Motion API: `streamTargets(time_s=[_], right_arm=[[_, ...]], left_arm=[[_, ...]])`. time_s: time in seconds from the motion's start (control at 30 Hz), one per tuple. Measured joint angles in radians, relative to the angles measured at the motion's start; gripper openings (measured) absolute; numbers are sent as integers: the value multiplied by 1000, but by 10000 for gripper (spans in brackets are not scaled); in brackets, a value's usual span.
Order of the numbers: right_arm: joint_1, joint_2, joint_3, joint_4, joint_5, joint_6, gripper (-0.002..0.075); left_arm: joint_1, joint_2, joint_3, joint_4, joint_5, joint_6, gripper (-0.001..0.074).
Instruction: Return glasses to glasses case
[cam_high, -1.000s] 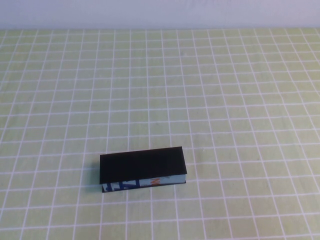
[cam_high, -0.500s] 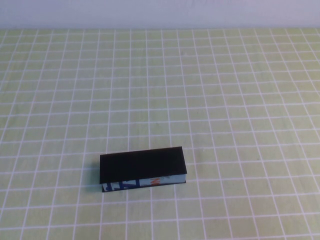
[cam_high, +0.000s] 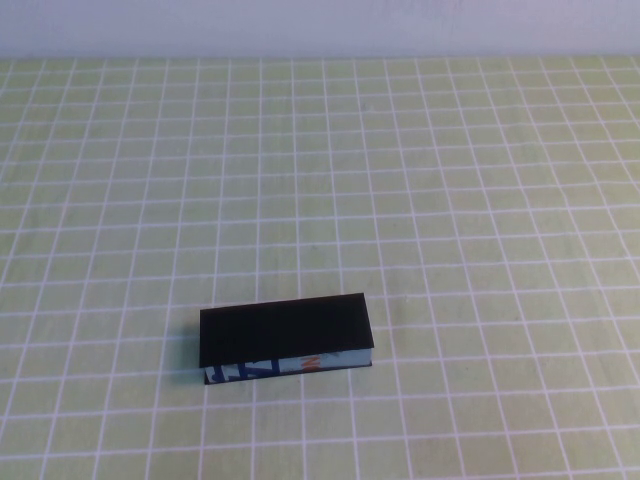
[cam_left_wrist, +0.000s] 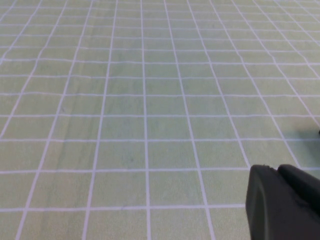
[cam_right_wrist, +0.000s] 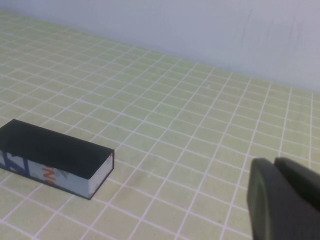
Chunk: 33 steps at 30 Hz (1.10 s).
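One object lies on the checked cloth (cam_high: 450, 200): the glasses case (cam_high: 286, 339), lid closed, lower centre of the high view, long axis left to right. No glasses show. Left gripper looks nearer; it sees only cloth and a sliver of the case. Both grippers' jaws are pressed together.

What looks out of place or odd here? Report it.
Nothing is spilled or damaged. The glasses case lies shut on the green grid cloth, slightly askew to its lines. No glasses show anywhere. The left claw and the right claw each show only at a wrist view's edge, away from the case.
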Motion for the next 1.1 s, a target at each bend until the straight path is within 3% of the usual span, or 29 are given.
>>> streamTargets(time_s=[0.17,0.57,0.93,1.1], right_arm=[[-23,-17,0,0,2,0,-18],[-427,-211,12,-15,-7,0,-18],[-492,-249,256,54,-32,0,-18],[-492,-249,279,55,62,0,-18]], left_arm=[[0,0,0,2,0,-2,-2],[0,0,0,2,0,-2,-2],[0,0,0,2,2,-2,-2],[0,-1,0,2,2,-4,-2]])
